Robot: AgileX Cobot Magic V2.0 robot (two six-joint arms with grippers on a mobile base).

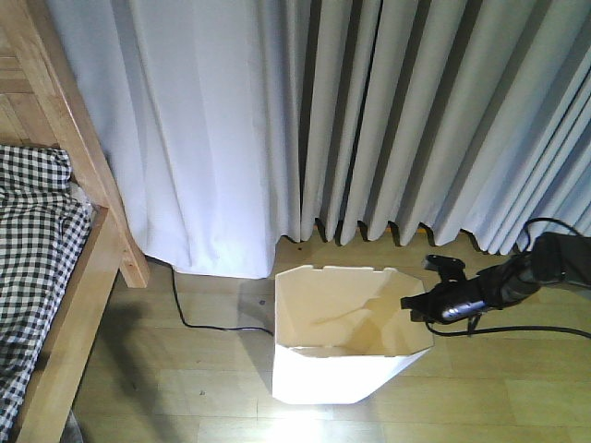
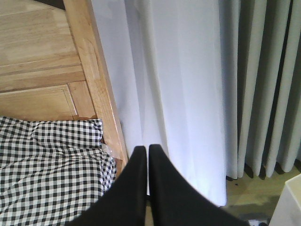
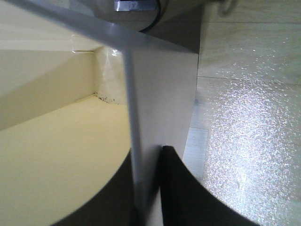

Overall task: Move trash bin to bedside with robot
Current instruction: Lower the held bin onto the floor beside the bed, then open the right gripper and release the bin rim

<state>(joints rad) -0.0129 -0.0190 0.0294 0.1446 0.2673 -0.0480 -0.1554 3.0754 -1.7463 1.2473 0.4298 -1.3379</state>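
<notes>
Pale curtains (image 1: 231, 120) behind; the trash bin (image 1: 337, 374) stands right of the bed (image 1: 92, 277), likely light and stiff, best held at its rim, where the right gripper (image 1: 413, 304) clamps. The left gripper (image 2: 145, 149) is together, empty.

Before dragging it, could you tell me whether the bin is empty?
Empty as far as visible: the trash bin shows only bare cream interior.
</notes>
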